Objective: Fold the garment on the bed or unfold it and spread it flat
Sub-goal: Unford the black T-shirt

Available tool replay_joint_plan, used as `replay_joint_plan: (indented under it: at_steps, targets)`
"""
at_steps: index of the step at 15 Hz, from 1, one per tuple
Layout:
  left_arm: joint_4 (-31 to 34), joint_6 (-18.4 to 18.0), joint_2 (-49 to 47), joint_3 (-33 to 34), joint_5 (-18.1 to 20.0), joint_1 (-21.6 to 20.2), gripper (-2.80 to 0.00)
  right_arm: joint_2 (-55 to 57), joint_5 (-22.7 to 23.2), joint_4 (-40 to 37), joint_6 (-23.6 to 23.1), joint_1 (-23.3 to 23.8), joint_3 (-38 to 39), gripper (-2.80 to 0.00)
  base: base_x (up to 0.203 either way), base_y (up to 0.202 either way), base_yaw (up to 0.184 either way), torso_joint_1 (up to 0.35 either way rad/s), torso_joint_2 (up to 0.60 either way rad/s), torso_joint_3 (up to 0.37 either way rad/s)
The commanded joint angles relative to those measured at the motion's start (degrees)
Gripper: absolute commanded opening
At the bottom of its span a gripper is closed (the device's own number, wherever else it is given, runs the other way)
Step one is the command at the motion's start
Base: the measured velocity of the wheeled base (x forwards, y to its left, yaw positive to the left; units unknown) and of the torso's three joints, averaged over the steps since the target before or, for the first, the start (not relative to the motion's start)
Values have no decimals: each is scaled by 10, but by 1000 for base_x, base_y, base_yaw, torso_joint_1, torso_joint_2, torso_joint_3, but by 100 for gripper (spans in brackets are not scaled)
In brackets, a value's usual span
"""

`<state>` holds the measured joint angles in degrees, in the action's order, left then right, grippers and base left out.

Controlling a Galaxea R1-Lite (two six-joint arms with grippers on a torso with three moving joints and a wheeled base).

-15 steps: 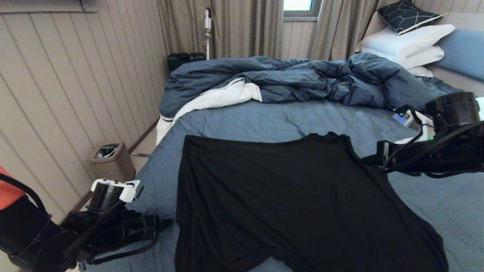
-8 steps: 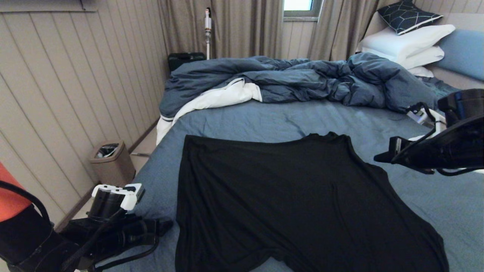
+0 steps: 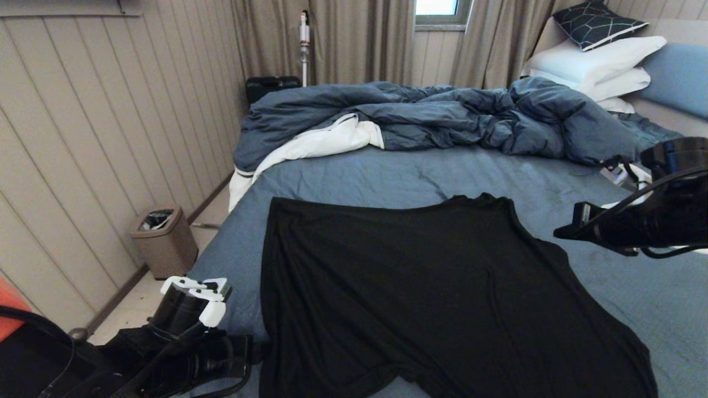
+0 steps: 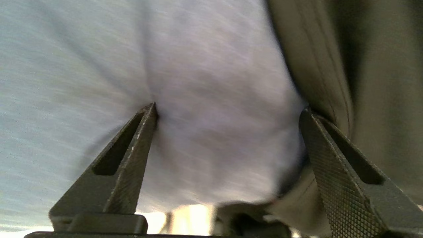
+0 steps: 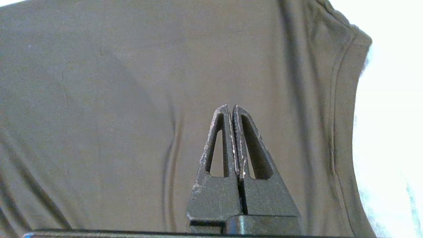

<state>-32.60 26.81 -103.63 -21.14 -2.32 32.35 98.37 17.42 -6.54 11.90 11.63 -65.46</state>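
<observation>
Shirt lies flat on bed; left gripper, jaws apart at its near-left edge, likely must pinch it next; right gripper, jaws together, hovers far-right.

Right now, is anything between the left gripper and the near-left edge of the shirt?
Nothing visible. The left gripper, jaws open, sits over bare sheet of the bed, right beside the black T-shirt edge, with no object between.

The bed carries a flat black T-shirt, a rumpled duvet beyond it, and pillows.
</observation>
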Motion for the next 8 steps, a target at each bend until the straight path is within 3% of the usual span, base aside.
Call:
replay_joint_plan:
  at_steps: [1, 6, 8]
  targets:
    - [4, 16, 9, -24, 1, 17, 0, 14, 2, 2, 1, 1, -10, -280, 0, 0, 0, 0, 0, 0]
    - [8, 25, -15, -37, 4, 25, 0, 41, 6, 10, 1, 0, -14, -280, 0, 0, 0, 0, 0, 0]
    - [9, 25, -27, -40, 5, 25, 0, 48, 17, 52, 2, 0, -4, -280, 0, 0, 0, 0, 0, 0]
